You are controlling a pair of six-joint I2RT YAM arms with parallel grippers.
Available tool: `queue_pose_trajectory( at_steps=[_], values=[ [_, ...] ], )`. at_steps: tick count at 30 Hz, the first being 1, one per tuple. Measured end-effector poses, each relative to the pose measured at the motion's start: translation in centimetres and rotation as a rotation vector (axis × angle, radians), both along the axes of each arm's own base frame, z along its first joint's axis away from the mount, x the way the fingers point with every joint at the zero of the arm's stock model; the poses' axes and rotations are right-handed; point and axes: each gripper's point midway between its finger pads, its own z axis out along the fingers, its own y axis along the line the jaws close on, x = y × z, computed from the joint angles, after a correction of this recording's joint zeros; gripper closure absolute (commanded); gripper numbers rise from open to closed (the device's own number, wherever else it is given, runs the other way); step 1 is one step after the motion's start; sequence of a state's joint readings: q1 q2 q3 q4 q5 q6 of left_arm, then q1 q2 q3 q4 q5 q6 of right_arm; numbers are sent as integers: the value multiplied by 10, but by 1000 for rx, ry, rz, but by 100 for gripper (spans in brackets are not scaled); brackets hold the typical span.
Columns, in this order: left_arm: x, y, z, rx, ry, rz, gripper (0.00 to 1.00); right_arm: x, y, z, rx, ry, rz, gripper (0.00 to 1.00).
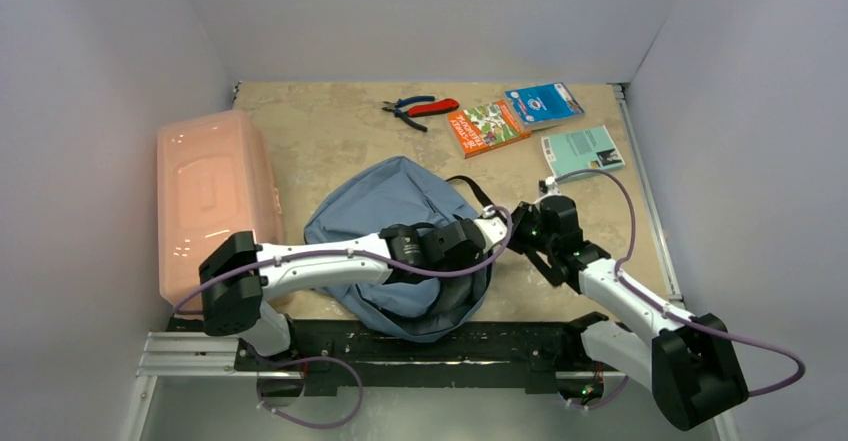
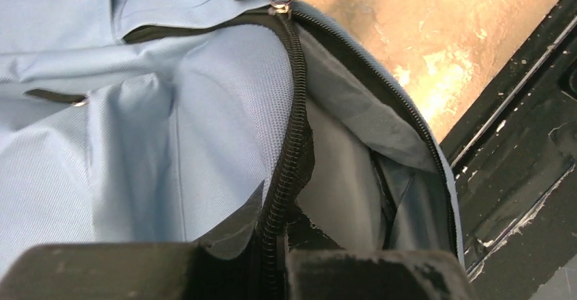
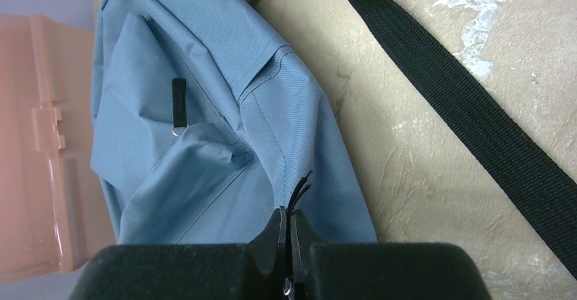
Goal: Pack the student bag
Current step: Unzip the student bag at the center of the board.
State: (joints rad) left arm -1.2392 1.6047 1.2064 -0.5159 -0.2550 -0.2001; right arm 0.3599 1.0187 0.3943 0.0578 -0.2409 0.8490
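Observation:
The student bag (image 1: 385, 201), a soft grey-blue backpack, lies in the middle of the table with its opening toward the near right. In the left wrist view my left gripper (image 2: 279, 245) is shut on the black zip edge (image 2: 294, 143) of the open main compartment, and the pale lining (image 2: 340, 177) shows inside. My right gripper (image 3: 289, 222) is shut on a thin black zip pull at the bag's side (image 3: 224, 109). From above, the left gripper (image 1: 468, 251) and the right gripper (image 1: 515, 231) sit close together at the bag's right edge.
A translucent pink box (image 1: 215, 196) stands at the left. Pliers (image 1: 420, 108), two colourful booklets (image 1: 487, 126) (image 1: 543, 104) and a teal card (image 1: 583, 149) lie at the back right. A black strap (image 3: 476, 109) runs across the table right of the bag. A black rail (image 2: 531, 164) borders the near edge.

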Motion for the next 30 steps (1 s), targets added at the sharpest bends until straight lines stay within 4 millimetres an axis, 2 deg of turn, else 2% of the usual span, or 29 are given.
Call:
queue_pose_trajectory(
  at_steps=[4,9,11,18,22,27,30],
  values=[
    [0,13,13,-39,-41,5,100,3,1,5,-10,-7,6,100],
    [-7,31,21,-91,-70,-21,100,21,22,31,0,-55,91,100],
    [-9,34,21,-96,-78,-32,100,29,31,35,-2,-69,129,100],
    [-17,33,15,-110,-99,-93,100,52,48,15,-29,-35,189,100],
    [-20,35,20,-134,-122,-134,100,62,63,16,-2,-35,234,100],
    [-24,39,29,-169,-147,-173,100,75,97,24,67,-37,356,100],
    [-27,46,36,-192,-160,-188,100,88,114,19,68,-41,395,100]
  ],
)
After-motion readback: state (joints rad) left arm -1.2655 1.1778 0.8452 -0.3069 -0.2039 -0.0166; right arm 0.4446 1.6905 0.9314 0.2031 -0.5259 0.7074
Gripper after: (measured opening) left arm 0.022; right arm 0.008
